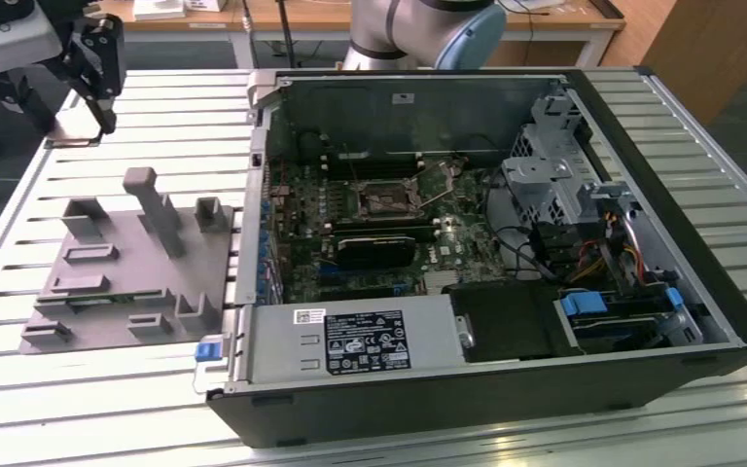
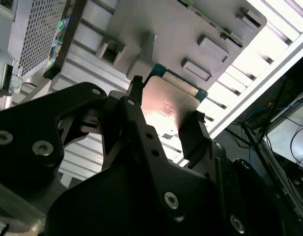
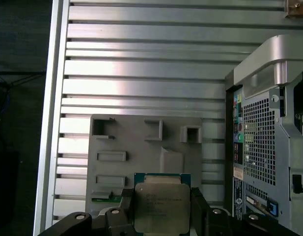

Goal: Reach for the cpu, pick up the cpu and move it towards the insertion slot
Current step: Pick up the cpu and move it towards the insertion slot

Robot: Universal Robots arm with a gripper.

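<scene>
Slatted aluminium table [image 1: 114, 399] supports the whole work area. At the exterior view's far left, the arm's gripper [image 1: 88, 126] hangs fingers-down over the table, near the grey tray [image 1: 101, 282]. In the first wrist view, its fingers [image 3: 125, 209] clamp opposite edges of the cpu [image 3: 162, 206], which is held flat with its metal face toward that camera. Further right, the open computer case [image 1: 504, 389] contains the insertion slot [image 1: 384, 201], well apart from the cpu.

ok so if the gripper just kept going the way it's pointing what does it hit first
Probably the grey tray, near its edge: the gripper, shut on the cpu, points down at it in the first wrist view. Depth is unclear; it might be the slatted table beside it.
</scene>
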